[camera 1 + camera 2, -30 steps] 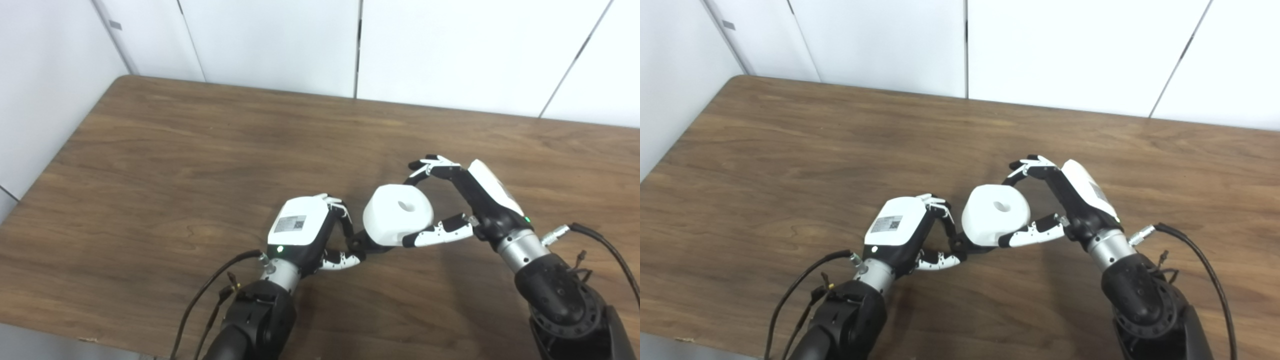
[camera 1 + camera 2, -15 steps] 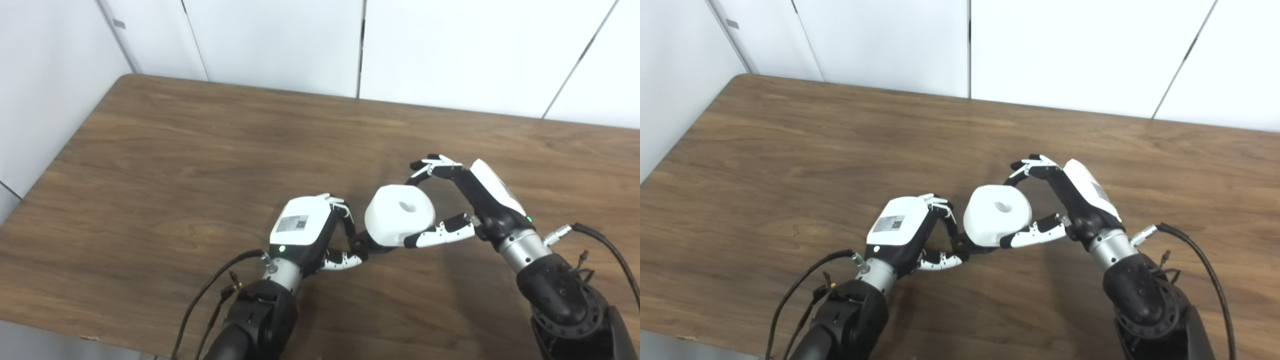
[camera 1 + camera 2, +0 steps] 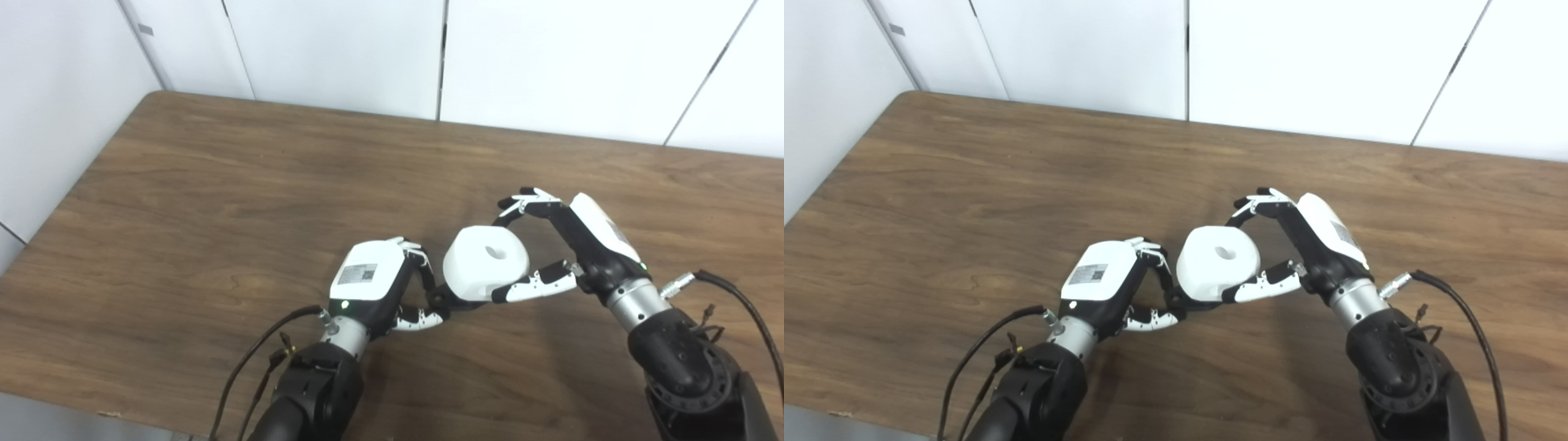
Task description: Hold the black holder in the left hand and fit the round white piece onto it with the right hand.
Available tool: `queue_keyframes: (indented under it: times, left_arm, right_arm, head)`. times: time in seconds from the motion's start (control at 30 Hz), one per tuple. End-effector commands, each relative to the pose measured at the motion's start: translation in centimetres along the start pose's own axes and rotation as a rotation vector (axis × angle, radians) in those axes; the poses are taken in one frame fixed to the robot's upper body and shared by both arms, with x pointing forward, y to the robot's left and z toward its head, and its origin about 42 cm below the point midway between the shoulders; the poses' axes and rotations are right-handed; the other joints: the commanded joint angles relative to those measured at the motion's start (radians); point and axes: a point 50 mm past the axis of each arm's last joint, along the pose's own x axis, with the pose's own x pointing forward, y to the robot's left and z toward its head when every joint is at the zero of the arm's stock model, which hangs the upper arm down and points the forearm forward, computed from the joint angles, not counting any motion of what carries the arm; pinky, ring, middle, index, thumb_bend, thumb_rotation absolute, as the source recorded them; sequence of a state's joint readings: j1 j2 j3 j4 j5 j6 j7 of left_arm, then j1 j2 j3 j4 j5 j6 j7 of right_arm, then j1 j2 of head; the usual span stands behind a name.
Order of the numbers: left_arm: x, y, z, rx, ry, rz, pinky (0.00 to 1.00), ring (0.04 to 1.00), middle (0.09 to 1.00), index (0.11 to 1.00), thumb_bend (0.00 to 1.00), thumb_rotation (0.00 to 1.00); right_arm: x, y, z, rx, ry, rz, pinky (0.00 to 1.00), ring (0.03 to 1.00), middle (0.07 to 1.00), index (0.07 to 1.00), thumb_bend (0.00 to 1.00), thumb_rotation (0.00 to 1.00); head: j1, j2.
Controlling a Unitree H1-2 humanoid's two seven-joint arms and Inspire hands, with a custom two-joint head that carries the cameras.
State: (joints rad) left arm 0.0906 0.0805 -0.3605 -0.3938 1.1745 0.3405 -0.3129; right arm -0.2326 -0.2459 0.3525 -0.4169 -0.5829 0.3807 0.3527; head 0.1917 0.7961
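Note:
The round white piece (image 3: 484, 262), a thick disc with a hole in its top face, sits between the thumb and fingers of my right hand (image 3: 572, 245), which is shut on it just above the table. Under the disc's left edge a small part of the black holder (image 3: 442, 298) shows. My left hand (image 3: 383, 288) is shut on the holder, with thumb and fingers pinching it; most of the holder is hidden by the disc and the fingers. The disc touches or rests on the holder's top.
The brown wooden table (image 3: 245, 184) spreads wide to the left and back of both hands. White wall panels (image 3: 343, 49) stand behind its far edge. Black cables (image 3: 735, 300) trail from both forearms near the table's front.
The right hand with the white piece has edged slightly left toward the left hand. The left hand and holder have stayed put.

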Motion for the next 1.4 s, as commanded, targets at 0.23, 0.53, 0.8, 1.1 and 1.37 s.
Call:
queue_keyframes:
  times: [0.23, 0.53, 0.8, 1.1, 1.37]
  left_arm:
    - [-0.76, -1.79, -0.72, -0.001, 0.03, -0.129, 0.83, 0.885, 0.801, 0.488, 0.52, 0.05]
    - [-0.82, -1.72, -0.72, -0.005, 0.026, -0.123, 0.83, 0.881, 0.799, 0.488, 0.52, 0.05]
    - [-0.86, -1.62, -0.75, -0.004, 0.026, -0.124, 0.83, 0.881, 0.8, 0.488, 0.52, 0.05]
    - [-0.87, -1.58, -0.77, -0.006, 0.027, -0.119, 0.83, 0.881, 0.799, 0.488, 0.52, 0.05]
    - [-0.76, -1.68, -0.86, -0.006, 0.026, -0.118, 0.83, 0.879, 0.798, 0.487, 0.52, 0.05]
  right_arm:
    - [0.59, -0.93, 2.44, -0.09, -0.123, -0.06, 0.98, 0.927, 0.788, 0.483, 0.52, 0.14]
    - [0.75, -0.6, 2.51, -0.109, -0.129, -0.047, 0.97, 0.927, 0.786, 0.483, 0.52, 0.14]
    - [0.86, -0.5, 2.31, -0.103, -0.123, -0.039, 0.97, 0.929, 0.786, 0.483, 0.52, 0.14]
    - [0.99, -0.7, 2.16, -0.148, -0.096, 0.024, 0.96, 0.926, 0.789, 0.483, 0.52, 0.14]
    - [1.13, -0.7, 1.9, -0.197, -0.089, 0.076, 0.94, 0.906, 0.77, 0.486, 0.53, 0.14]
  head:
    - [-0.006, 0.001]
    - [-0.007, 0.002]
    - [-0.013, 0.004]
    - [-0.015, 0.006]
    - [-0.019, 0.003]
